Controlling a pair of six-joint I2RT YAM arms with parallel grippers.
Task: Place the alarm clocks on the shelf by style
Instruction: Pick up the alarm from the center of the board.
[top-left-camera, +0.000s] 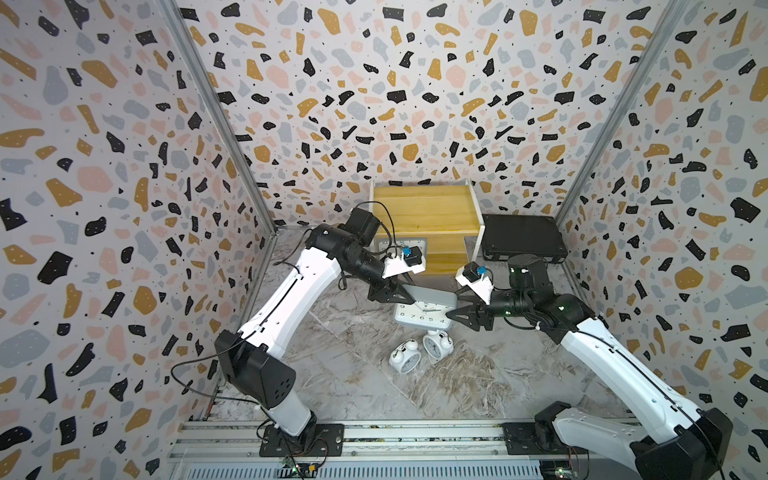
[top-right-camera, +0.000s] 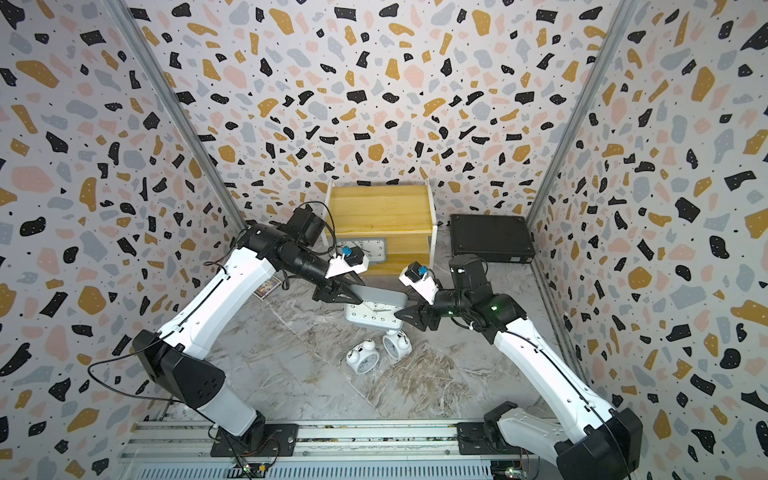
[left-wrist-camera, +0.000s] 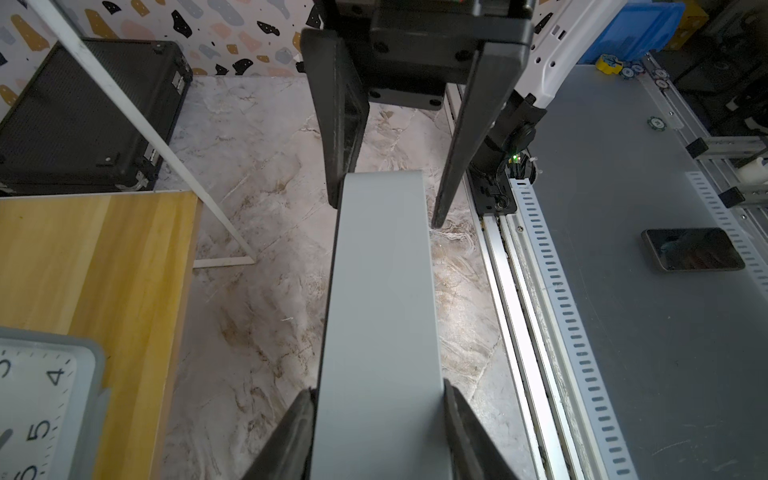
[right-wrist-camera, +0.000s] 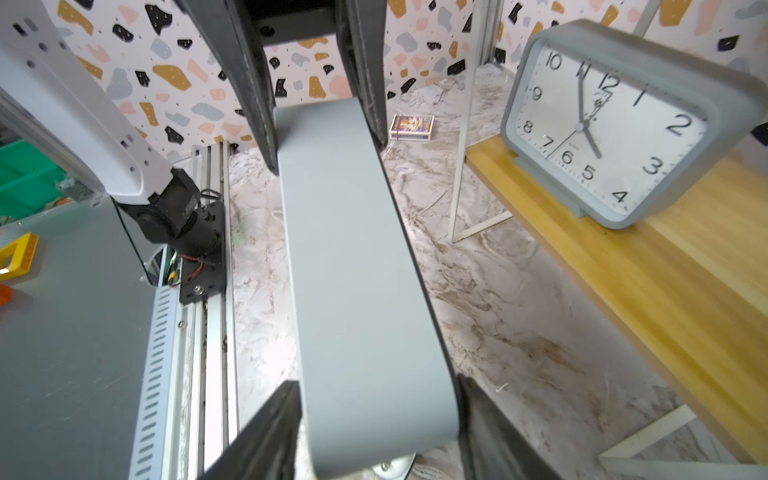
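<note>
A grey alarm clock (top-left-camera: 432, 297) (top-right-camera: 382, 297) hangs face-forward above the table between both arms. My left gripper (top-left-camera: 411, 299) (left-wrist-camera: 378, 390) is shut on one end of it, fingers pressed to its front and back. My right gripper (top-left-camera: 454, 304) (right-wrist-camera: 376, 382) straddles the other end and stands open, with a gap beside one finger (left-wrist-camera: 453, 174). A second grey clock (top-right-camera: 372, 249) (right-wrist-camera: 615, 124) stands on the shelf's (top-left-camera: 424, 208) lower board. Two white twin-bell clocks (top-left-camera: 405, 359) (top-left-camera: 436, 343) lie on the table below the held clock.
A flat black case (top-left-camera: 521, 237) lies right of the shelf. A small printed card box (top-right-camera: 267, 287) (right-wrist-camera: 411, 126) lies on the table left of the shelf. Patterned walls close in three sides, and a metal rail (top-left-camera: 374, 436) runs along the front.
</note>
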